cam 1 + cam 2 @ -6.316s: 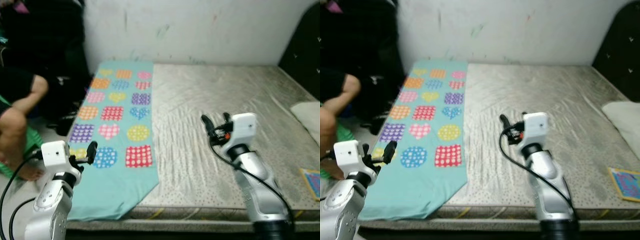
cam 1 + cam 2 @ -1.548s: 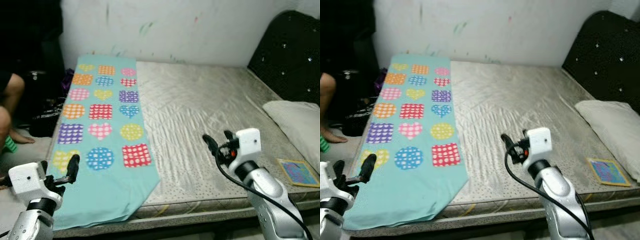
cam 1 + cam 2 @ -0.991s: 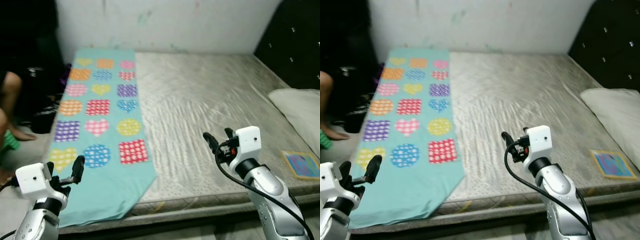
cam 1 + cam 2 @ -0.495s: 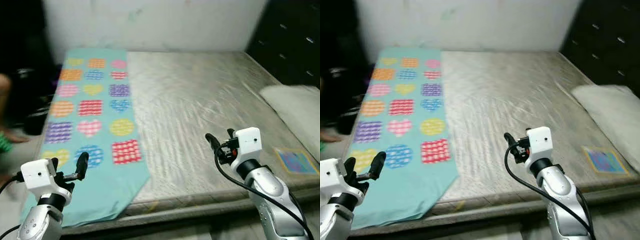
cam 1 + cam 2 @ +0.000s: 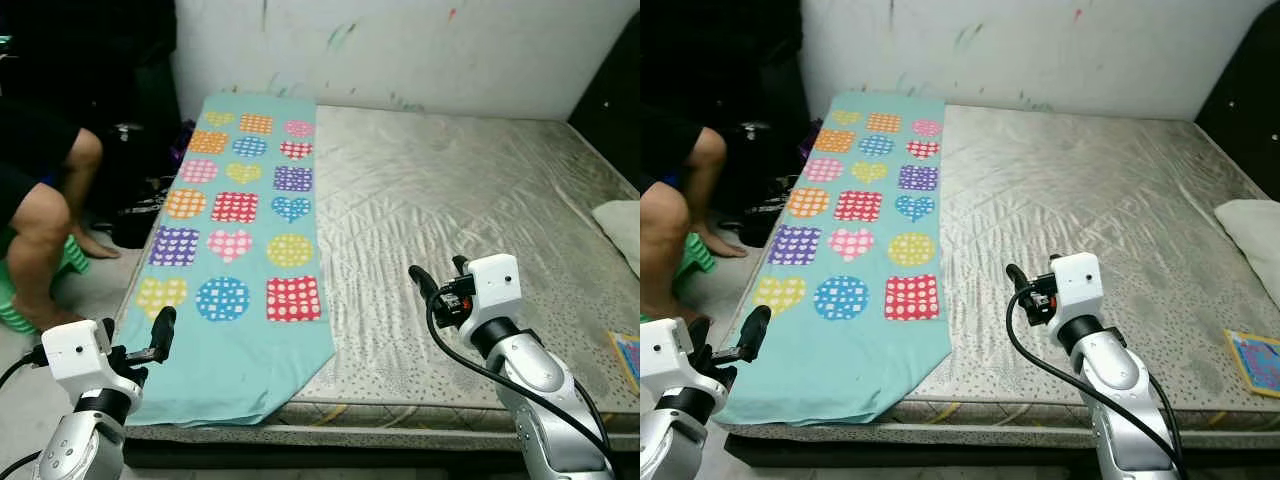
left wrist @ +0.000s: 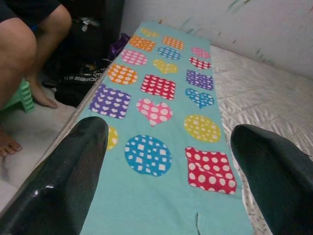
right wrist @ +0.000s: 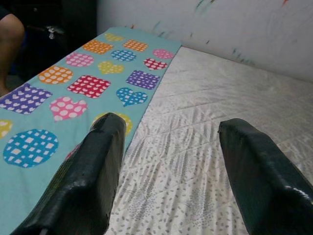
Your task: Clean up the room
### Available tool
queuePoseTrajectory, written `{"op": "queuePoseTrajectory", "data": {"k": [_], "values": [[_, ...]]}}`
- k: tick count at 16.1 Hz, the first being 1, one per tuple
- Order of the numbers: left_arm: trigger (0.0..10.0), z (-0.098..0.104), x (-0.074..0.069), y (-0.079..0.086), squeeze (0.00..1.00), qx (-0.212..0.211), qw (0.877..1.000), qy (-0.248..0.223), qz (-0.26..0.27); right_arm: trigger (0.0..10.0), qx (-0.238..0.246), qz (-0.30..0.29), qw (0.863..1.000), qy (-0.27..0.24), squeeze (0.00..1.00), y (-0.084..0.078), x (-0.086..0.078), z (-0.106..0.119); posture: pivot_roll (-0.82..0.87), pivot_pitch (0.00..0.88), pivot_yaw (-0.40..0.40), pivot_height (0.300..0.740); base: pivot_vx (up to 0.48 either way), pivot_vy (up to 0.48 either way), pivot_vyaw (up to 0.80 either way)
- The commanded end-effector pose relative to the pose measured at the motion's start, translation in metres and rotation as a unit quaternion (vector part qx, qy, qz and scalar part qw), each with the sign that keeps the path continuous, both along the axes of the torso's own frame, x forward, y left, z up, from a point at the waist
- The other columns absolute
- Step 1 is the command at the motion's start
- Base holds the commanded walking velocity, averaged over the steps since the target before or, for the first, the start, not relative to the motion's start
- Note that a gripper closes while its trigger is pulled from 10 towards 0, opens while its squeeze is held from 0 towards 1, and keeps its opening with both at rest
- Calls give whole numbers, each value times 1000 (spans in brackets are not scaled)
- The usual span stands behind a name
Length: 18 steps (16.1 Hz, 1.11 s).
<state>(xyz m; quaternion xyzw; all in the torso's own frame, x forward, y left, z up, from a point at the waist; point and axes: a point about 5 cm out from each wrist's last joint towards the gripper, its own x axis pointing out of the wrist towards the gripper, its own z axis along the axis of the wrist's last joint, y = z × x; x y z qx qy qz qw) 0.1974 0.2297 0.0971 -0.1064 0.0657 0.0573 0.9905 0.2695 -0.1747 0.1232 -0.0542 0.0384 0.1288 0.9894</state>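
Note:
A teal blanket (image 5: 240, 240) printed with coloured hearts, circles and squares lies along the left side of a bed with a grey quilted mattress (image 5: 450, 190). Its near end hangs over the front edge. My left gripper (image 5: 135, 335) hovers open and holds nothing, low at the bed's front left corner beside the blanket's edge. In the left wrist view the blanket (image 6: 161, 112) stretches ahead between the spread fingers (image 6: 68, 176). My right gripper (image 5: 438, 275) is open too, above the bare mattress just right of the blanket.
A person sits at the left on a green stool (image 5: 22, 300), legs (image 5: 45, 215) near the bed's corner. Dark bags (image 5: 140, 205) lie on the floor beside the bed. A white pillow (image 5: 622, 225) and a colourful book (image 5: 1255, 362) rest at the mattress's right edge.
The whole view has swung left: pillow and book slid toward the right edge, and more of the person came into view. Both arms have shifted a little, fingers still spread.

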Motion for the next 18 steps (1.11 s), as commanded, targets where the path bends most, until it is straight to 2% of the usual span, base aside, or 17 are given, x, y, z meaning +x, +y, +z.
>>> {"op": "queuePoseTrajectory", "data": {"k": [1, 5, 9, 11, 12, 13, 16, 18], "values": [[10000, -2, 1, -1, 0, -1, 1000, 8, 1, 10000, -1, -10, 1000, 3, 0, -4, 0, -2, -123, 0, -72, 740, 0, 0, 0], [10000, -1, 2, -5, 0, 13, 1000, 5, -9, 10000, 16, -11, 1000, -6, 0, -1, 3, 3, -123, 0, -72, 740, 0, 0, 0], [10000, -1, 8, -4, 0, 17, 1000, -5, 4, 10000, 21, 9, 1000, -7, 0, 8, 12, 1, -100, 0, -94, 740, 0, 0, 0], [10000, -1, 16, -7, 0, 15, 1000, -17, 9, 10000, 27, 16, 999, -21, 0, 15, 24, 5, -87, 0, -101, 740, 0, 0, 0], [10000, 3, 26, -7, 0, 22, 999, -31, 10, 10000, 32, 18, 999, -35, 0, 21, 36, 11, -74, 0, -101, 740, 0, 0, 0], [10000, 4, 31, -7, 0, 25, 999, -37, 9, 10000, 34, 19, 998, -42, 0, 23, 42, 14, -72, 0, -98, 740, 0, 0, 0], [10000, 7, 41, -4, 0, 35, 998, -45, 2, 10000, 41, 7, 998, -57, 0, 24, 49, 16, -81, 0, -67, 740, 0, 0, 0], [10000, 7, 54, -3, 0, 45, 998, -48, -12, 10000, 51, -18, 996, -69, 0, 22, 51, 14, -113, 0, -10, 740, 0, 0, 0]]}}
